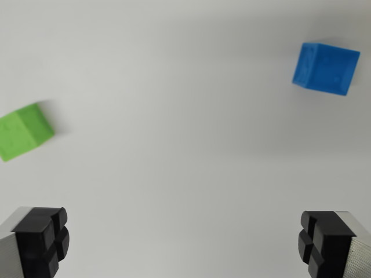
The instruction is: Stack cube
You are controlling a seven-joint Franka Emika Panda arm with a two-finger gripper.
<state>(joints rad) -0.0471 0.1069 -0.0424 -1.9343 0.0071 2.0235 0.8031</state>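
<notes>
A green cube [23,131] rests on the white surface at the wrist view's left edge, partly cut off by the frame. A blue cube [324,68] sits at the upper right, whole and apart from the green one. My gripper [184,242] is open, its two black fingertips at the bottom corners, one pad [43,238] on the left and one [326,240] on the right. Nothing lies between them. Both cubes are farther up the picture than the fingertips, and neither touches the gripper.
A plain white tabletop [185,145] fills the rest of the view, with soft shadows beside each cube.
</notes>
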